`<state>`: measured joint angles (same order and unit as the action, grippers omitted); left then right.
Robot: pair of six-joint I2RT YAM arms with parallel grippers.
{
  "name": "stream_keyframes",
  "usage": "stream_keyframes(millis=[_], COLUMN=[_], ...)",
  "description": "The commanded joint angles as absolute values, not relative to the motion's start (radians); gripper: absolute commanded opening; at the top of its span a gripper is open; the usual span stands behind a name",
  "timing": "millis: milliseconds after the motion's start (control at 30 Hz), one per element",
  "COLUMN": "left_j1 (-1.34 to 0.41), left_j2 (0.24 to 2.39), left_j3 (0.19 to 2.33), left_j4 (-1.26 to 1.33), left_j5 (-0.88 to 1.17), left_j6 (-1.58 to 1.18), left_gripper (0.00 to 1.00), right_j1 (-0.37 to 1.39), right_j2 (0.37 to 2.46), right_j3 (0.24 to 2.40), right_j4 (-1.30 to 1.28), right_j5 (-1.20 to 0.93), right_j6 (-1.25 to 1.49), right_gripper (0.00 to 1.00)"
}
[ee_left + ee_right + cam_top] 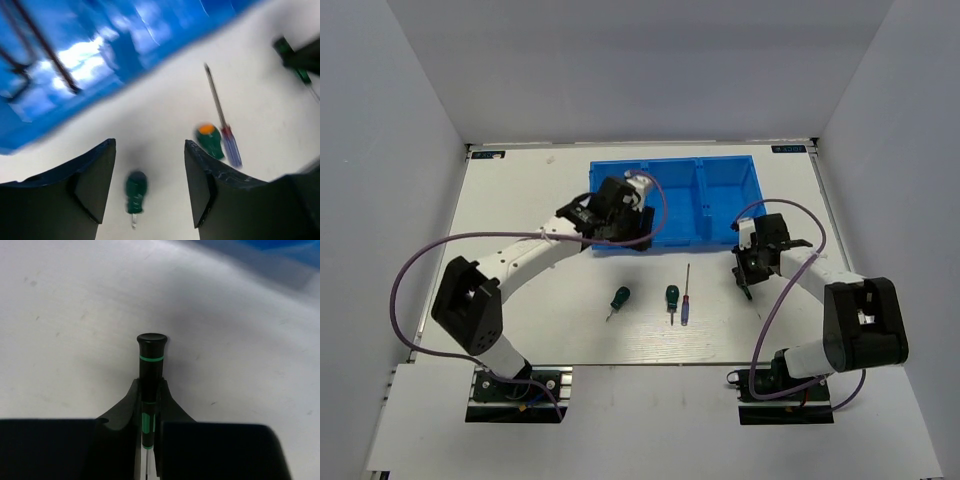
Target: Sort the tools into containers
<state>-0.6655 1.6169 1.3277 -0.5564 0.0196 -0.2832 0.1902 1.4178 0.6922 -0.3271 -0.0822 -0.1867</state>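
Right gripper [148, 415]: closed on the slim dark-handled screwdriver [150, 357], the one with green bands. The jaws pinch the handle partway down and the cap end sticks out ahead. It is low over the white table [520, 200], just off the near right corner of the blue tray [730, 195]. Whether it is resting or lifted, cannot tell.

Left gripper [150, 190]: open, empty, at the tray's near left edge. Hex keys [47, 50] lie inside the tray there.

Loose between the arms: stubby green screwdrivers [619, 298], blue-handled screwdriver [685, 305].

Step in hand, as judged: carry the held driver to the tray.
- Raise it first, because the shaft trails behind the jaws and could catch the tray wall.
- Move slowly, since a pinch on a round handle may pivot.
- Choose a compartment without hex keys, lower the driver inside, then release.
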Motion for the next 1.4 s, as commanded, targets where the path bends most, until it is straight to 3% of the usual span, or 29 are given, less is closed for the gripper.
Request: stream_keyframes(millis=[0,200,300,533,600,633,700,733,800,933,1367], left_j1=[-0.73,-0.807,-0.86,-0.968,-1.0,-1.009,-1.037,-1.037,-1.063,-1.084,-1.094], left_j2=[1.565,1.581,1.626,1.738,1.773,1.785,1.822,1.836,1.859,1.949,2.091], left_j3=[1.2,1.167,1.216,1.333,1.358,1.374,1.396,1.411,1.424,1.506,1.621], left_j4=[-0.48,-0.457,-0.425,-0.414,-0.414,-0.414,-0.448,-0.46,-0.482,-0.54,-0.693], left_j5=[0.192,0.213,0.213,0.213,0.189,0.178,0.137,0.112,0.081,0.016,-0.219], left_j6=[-0.284,-0.316,-0.327,-0.348,-0.357,-0.367,-0.377,-0.377,-0.377,-0.377,-0.414], left_gripper=[0.68,0.7,0.7,0.66,0.66,0.66,0.66,0.67,0.67,0.67,0.63], right_j1=[0.192,0.21,0.238,0.308,0.321,0.327,0.35,0.35,0.351,0.339,0.137], right_j2=[1.387,1.341,1.406,1.828,1.891,1.94,1.962,1.98,1.977,1.928,1.529], right_j3=[0.727,1.039,1.229,1.693,1.721,1.756,1.778,1.802,1.81,1.772,1.367], right_j4=[-0.478,-0.661,-0.626,-0.644,-0.614,-0.603,-0.588,-0.581,-0.549,-0.532,-0.486], right_j5=[-0.216,-0.615,-0.617,-0.486,-0.454,-0.448,-0.414,-0.402,-0.385,-0.393,-0.383], right_j6=[-0.199,-0.267,-0.171,0.026,0.04,0.035,0.028,0.026,0.035,0.052,0.084], right_gripper=[0.0,0.0,0.0,0.0,0.11,0.29,0.43,0.55,0.58,0.58,0.58])
